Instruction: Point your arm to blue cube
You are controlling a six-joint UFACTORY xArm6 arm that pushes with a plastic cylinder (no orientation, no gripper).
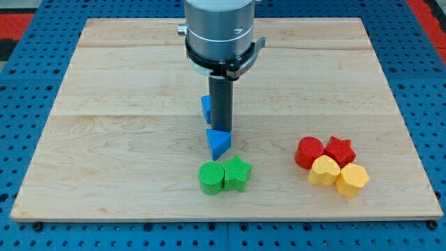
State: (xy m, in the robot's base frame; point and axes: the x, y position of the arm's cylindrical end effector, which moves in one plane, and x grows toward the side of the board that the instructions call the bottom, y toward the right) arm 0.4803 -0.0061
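A pale wooden board (125, 139) fills most of the frame, lying on a blue perforated table (28, 63) that shows around its edges, with red patches at the upper corners. At the top centre, the arm's grey cylindrical head (217, 31) hangs over the board, and from it a straight dark rod (221, 104) drops toward the middle of the frame. My tip (221, 131) ends at the board's centre; it is a bare rod with nothing to open or close, and it holds nothing. The blue cube (205, 108) sits just left of the rod, mostly hidden behind it, so only a sliver of its left side shows; whether the rod touches it cannot be told. Directly below my tip, and seemingly against it, lies a blue triangular block (218, 143). Below that, in the lower centre, a green cylinder (210, 178) and a green star (237, 173) stand side by side, touching. In the lower right, four blocks cluster together: a red cylinder (309, 152), a red star (340, 150), a yellow heart-like block (324, 170) and a yellow hexagonal block (352, 180).
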